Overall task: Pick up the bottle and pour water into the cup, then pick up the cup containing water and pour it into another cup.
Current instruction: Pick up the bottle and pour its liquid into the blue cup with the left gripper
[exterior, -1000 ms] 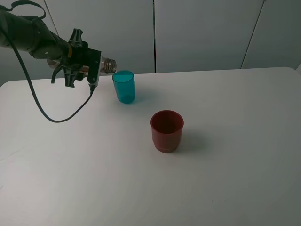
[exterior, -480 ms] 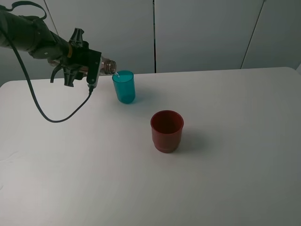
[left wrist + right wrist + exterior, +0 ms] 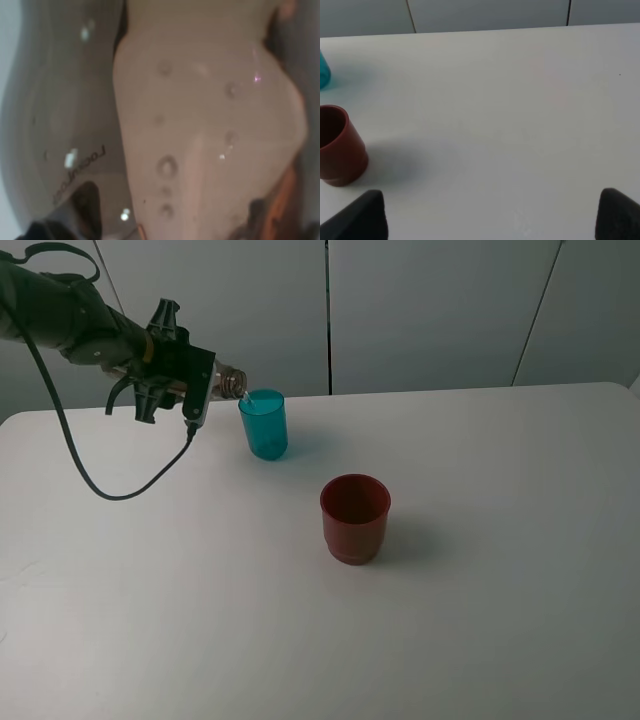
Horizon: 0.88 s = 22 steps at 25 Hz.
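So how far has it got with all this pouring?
The pick-up is done: the left gripper holds the bottle off the table. Pouring is in hand: the bottle is tipped, neck at the rim of the teal cup, and a thin stream seems to show. Left: lifting the teal cup and emptying it into the red cup, which stands apart.

The high camera looks down over the whole tabletop (image 3: pixel 480 640) toward the wall (image 3: pixel 430 310). The left wrist camera sits hard against the bottle (image 3: pixel 200 125). The right wrist camera skims the tabletop, sharing the red cup (image 3: pixel 337 145) and, at its eleven o'clock, the teal cup (image 3: pixel 264 424).
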Tool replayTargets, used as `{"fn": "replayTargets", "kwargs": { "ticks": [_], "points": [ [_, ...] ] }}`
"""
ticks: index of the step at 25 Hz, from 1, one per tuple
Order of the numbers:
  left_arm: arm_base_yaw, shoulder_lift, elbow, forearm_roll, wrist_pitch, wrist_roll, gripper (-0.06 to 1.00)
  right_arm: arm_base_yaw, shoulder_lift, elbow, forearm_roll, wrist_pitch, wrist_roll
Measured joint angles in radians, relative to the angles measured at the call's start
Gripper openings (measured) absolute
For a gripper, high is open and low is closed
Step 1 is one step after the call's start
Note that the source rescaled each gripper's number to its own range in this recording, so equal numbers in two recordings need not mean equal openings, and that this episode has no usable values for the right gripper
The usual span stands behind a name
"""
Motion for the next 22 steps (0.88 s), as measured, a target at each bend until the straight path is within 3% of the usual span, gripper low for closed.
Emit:
{"fn": "replayTargets", "kwargs": {
  "ticks": [22],
  "points": [
    [0.0,0.0,0.0,0.014,-0.008,0.002,0.01,0.0,0.0,0.0,0.0,0.0,0.0]
  ]
}}
